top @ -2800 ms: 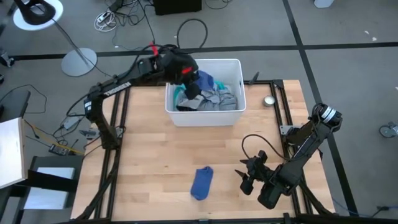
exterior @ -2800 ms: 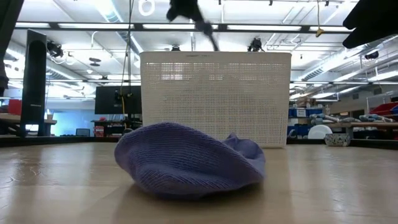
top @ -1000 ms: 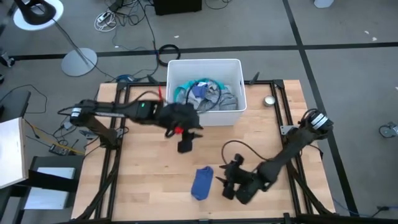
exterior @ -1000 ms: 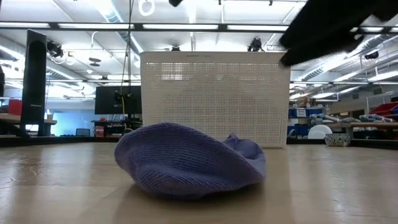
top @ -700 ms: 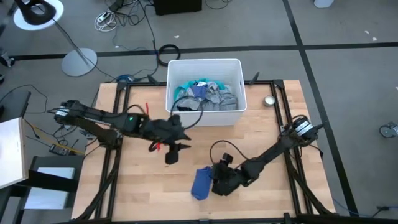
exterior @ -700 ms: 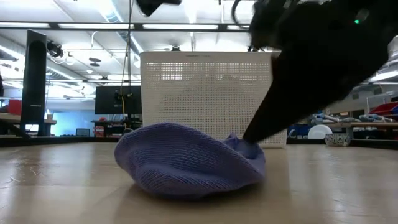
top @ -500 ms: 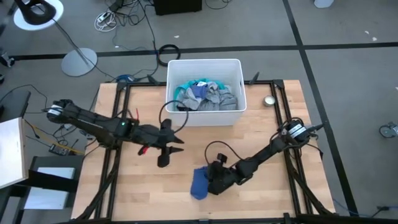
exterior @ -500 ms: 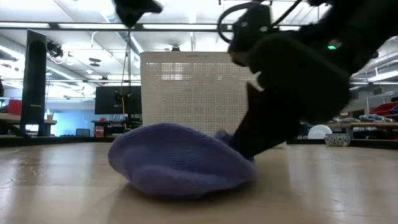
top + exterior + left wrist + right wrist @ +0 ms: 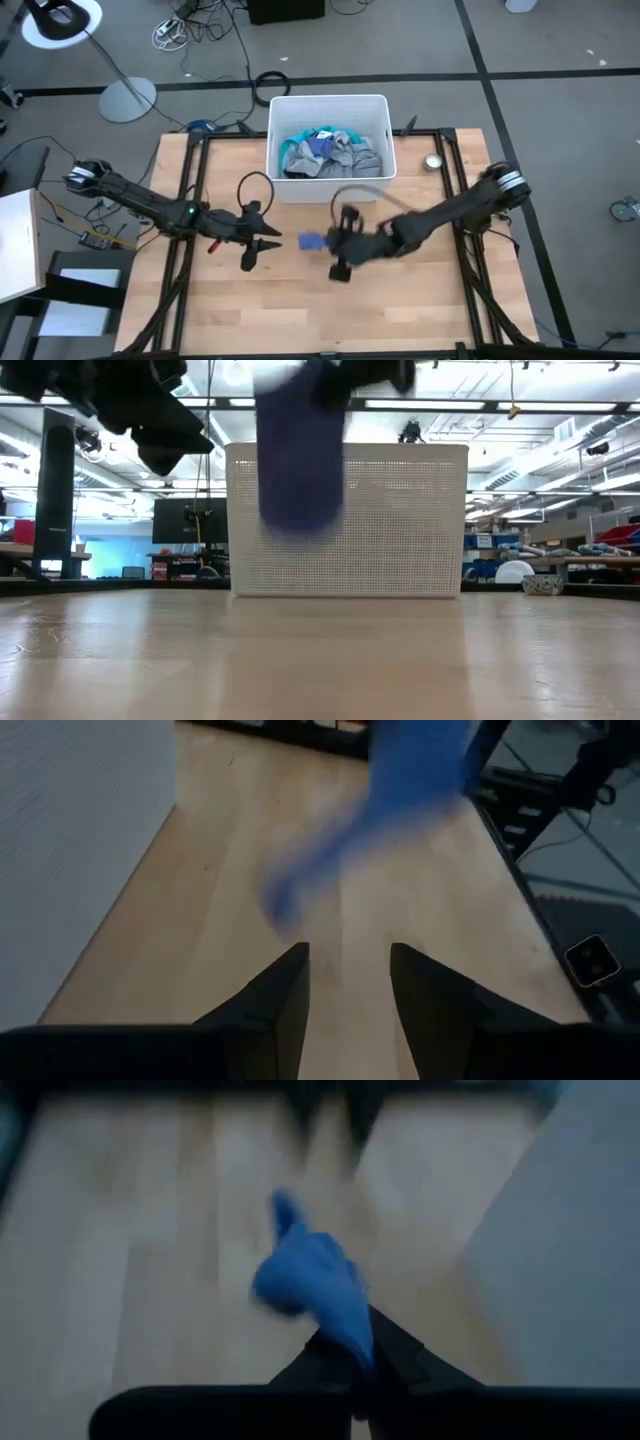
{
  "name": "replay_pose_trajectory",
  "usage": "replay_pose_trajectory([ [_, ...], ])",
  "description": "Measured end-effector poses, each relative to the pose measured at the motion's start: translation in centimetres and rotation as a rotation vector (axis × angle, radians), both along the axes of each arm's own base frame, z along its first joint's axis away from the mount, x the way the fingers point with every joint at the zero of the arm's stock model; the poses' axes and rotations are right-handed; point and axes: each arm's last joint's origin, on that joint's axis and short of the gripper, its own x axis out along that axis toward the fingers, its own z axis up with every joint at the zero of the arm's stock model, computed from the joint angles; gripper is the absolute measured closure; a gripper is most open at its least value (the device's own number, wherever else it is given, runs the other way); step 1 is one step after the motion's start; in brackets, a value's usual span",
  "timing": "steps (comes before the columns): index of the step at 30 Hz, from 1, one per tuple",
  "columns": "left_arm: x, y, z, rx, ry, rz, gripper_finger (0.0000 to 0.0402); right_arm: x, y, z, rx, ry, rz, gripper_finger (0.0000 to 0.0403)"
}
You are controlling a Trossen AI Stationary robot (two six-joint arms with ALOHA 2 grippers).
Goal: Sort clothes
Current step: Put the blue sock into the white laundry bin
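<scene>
Landmark: white bin (image 9: 377, 185) at the far middle of the table (image 9: 440, 300).

Right gripper (image 9: 335, 243) is in front of the bin's front wall, above the table, fingers closed on a blue sock (image 9: 311, 241). In the low view the sock (image 9: 300, 445) hangs clear of the tabletop, in front of the bin's perforated wall (image 9: 400, 520). The right wrist view shows the sock (image 9: 315, 1295) pinched between that gripper's fingers (image 9: 395, 1355) and trailing forward.

Left gripper (image 9: 255, 246) is in front of the bin's left corner, near the sock but apart from it. Its fingers (image 9: 275, 995) are parted with nothing between them; the sock (image 9: 400, 790) shows ahead of them.

Remaining clothes (image 9: 330, 155), grey, turquoise and blue pieces, lie heaped inside the bin.
</scene>
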Motion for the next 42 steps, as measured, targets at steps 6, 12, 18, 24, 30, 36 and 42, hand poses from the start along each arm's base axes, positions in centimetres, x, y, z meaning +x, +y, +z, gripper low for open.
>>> replay_pose_trajectory([
  [6, -1.2, 0.3, -2.4, 0.061, -0.026, -0.021, 0.0254, -1.4, -5.6, 9.8, -0.138, -0.214, -0.045, 0.04],
  [12, -2.5, 1.0, -3.6, 0.114, -0.042, 0.045, 0.0254, -2.8, -12.9, 14.4, -0.206, -0.306, -0.188, 0.0401],
  [18, -3.4, 1.8, -3.9, 0.161, -0.069, 0.064, 0.0254, -2.4, -20.5, 12.3, -0.1, -0.207, -0.264, 0.0396],
  [24, -4.3, 2.4, -4.9, 0.165, -0.063, 0.083, 0.0254, -1.9, -25.7, 8.9, 0.029, -0.082, -0.317, 0.0384],
  [30, -4.4, 2.5, -4.9, 0.161, -0.072, 0.085, 0.0254, -0.9, -28.1, 4.8, 0.174, 0.074, -0.304, 0.0355],
  [36, -4.6, 2.5, -4.6, 0.151, -0.088, 0.084, 0.0254, -0.9, -29.0, 3.2, 0.238, 0.153, -0.305, 0.0291],
  [42, -4.5, 2.5, -4.2, 0.137, -0.127, 0.088, 0.0254, -3.1, -28.5, 5.8, 0.25, 0.18, -0.332, 0.0238],
])
